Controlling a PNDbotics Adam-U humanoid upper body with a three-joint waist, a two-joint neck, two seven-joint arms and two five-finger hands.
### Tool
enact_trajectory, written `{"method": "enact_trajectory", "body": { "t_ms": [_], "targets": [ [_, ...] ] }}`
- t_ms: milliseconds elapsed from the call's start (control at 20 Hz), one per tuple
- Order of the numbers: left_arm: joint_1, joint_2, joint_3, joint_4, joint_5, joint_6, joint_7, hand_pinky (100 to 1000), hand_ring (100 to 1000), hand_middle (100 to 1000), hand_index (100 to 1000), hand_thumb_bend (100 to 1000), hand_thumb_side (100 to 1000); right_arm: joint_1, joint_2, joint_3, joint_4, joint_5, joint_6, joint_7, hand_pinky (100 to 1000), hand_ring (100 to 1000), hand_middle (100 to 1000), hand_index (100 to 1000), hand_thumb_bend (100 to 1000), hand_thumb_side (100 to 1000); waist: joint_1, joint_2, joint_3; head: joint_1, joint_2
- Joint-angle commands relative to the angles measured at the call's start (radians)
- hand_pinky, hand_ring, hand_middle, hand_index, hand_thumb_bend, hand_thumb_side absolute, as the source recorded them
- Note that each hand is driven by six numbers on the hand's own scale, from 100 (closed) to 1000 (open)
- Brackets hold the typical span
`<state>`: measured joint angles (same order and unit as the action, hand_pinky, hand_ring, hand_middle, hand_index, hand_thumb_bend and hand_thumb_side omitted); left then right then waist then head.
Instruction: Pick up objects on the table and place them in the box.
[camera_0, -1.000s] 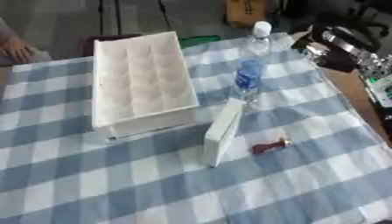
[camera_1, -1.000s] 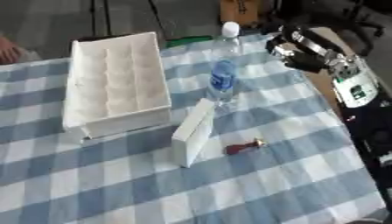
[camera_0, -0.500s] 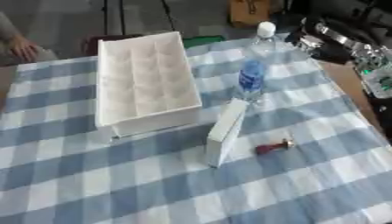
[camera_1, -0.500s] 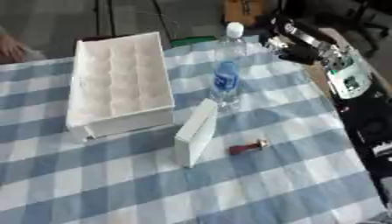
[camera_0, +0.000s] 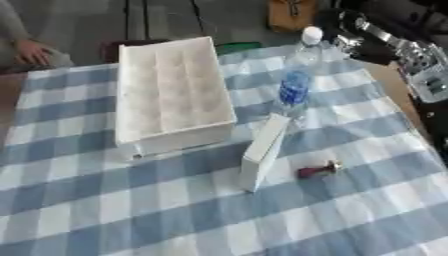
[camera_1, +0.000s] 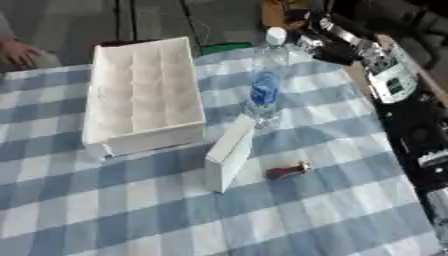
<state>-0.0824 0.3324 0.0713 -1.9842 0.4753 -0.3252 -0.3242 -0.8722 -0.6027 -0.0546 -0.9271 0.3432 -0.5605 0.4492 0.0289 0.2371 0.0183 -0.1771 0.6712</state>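
A white box (camera_0: 171, 92) with many small compartments lies at the back left of the blue-checked table. To its right stands a clear water bottle (camera_0: 296, 82) with a blue label and white cap. In front of the bottle a small white carton (camera_0: 262, 150) stands on its edge. A little dark red thing with a pale end (camera_0: 317, 170) lies to the carton's right. My right hand (camera_1: 317, 39) comes in from the upper right, just right of the bottle's cap and apart from it. It is blurred, but open and empty. No left hand shows.
The table's right edge (camera_0: 395, 87) runs close beside the bottle, with my right arm (camera_1: 378, 60) over it. A brown cardboard box (camera_0: 293, 12) stands on the floor behind. A green strip (camera_0: 236, 47) shows behind the white box.
My right hand has moved left, closer to the top of the bottle. The whole picture has shifted a little, so the camera moved. The things on the table stay put.
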Motion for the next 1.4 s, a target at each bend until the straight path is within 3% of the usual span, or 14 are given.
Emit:
{"method": "enact_trajectory", "body": {
  "t_ms": [50,1400],
  "targets": [
    [-0.012,0.013,0.002,-0.016,0.004,-0.001,-0.004,533,710,779,878,710,659,-0.030,-0.024,-0.002,-0.003,0.006,-0.003,-0.002,859,754,885,993,100,847,-0.002,-0.012,0.004,-0.003,-0.012],
    [-0.008,0.008,0.001,-0.016,0.002,0.003,-0.008,533,713,779,878,712,661,-0.055,0.008,0.018,-0.028,-0.012,0.026,0.028,860,752,883,995,100,839,-0.001,-0.014,0.010,-0.003,-0.012]
  ]
}}
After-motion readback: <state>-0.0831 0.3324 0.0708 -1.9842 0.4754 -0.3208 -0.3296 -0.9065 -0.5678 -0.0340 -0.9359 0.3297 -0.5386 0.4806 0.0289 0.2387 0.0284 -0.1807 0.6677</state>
